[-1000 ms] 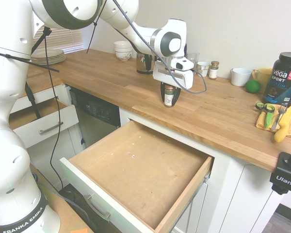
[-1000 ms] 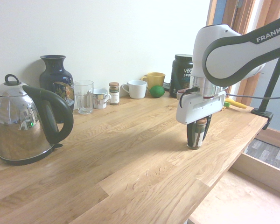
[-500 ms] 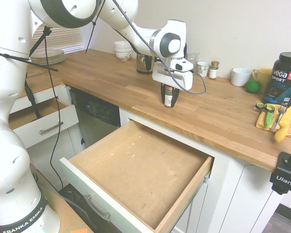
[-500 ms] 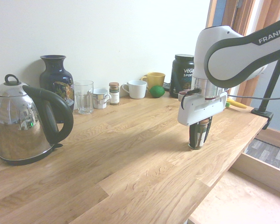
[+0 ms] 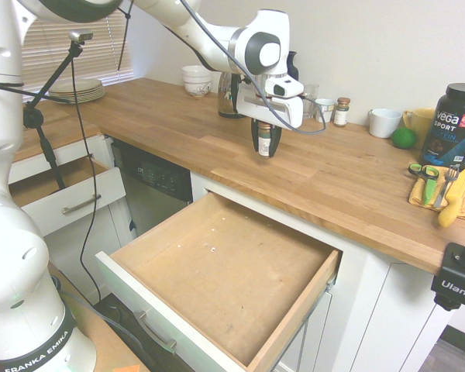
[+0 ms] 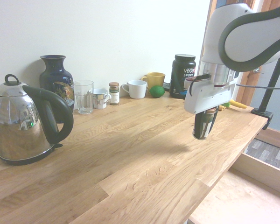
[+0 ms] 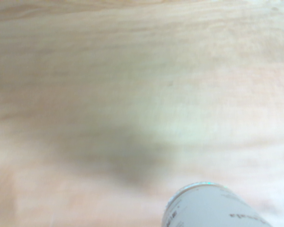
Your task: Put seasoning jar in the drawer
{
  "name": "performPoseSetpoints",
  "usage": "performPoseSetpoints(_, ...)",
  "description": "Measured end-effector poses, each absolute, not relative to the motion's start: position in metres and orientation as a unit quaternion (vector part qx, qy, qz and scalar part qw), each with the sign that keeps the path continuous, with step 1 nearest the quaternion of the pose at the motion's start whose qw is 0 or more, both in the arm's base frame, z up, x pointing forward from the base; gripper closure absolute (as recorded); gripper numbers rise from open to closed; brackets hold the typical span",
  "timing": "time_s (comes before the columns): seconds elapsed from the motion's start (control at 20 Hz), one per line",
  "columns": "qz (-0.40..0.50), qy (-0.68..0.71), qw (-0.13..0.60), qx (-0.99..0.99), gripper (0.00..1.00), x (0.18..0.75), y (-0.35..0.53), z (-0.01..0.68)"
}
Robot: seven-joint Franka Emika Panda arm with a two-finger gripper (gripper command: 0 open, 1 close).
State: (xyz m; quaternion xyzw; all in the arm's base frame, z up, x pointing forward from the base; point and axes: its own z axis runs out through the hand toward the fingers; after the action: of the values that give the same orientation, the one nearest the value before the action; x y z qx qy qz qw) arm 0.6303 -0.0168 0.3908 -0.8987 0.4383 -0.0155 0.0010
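My gripper (image 5: 264, 144) (image 6: 203, 128) is shut on the seasoning jar (image 5: 264, 139) (image 6: 205, 124), a small glass jar with a brown lid and white label, and holds it upright in the air above the wooden counter (image 5: 349, 178). Its white label (image 7: 217, 208) shows blurred in the wrist view over the counter wood. The drawer (image 5: 217, 271), wide with a bare light-wood bottom, white front and silver bar handle (image 5: 156, 333), stands pulled open below the counter's front edge, in front of and below the jar.
Another brown-lidded jar (image 5: 342, 111) (image 6: 114, 93), mugs (image 5: 384, 122), a glass (image 6: 84, 96), a vase (image 6: 56, 77) and a kettle (image 6: 23, 123) line the wall. A black Vega tub (image 5: 454, 124), green lime (image 5: 404, 138) and yellow cloth with utensils (image 5: 442, 194) sit right. A smaller drawer (image 5: 66, 194) is open at left.
The gripper has lifted the seasoning jar off the counter; it now hangs clearly above the wood, where a second ago it stood on the surface.
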Motion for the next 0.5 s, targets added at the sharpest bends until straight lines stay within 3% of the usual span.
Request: performPoseSetpoints(0.5,-0.029,0.429,0.014,-0.903,1.0,0.515,-0.008,0.408)
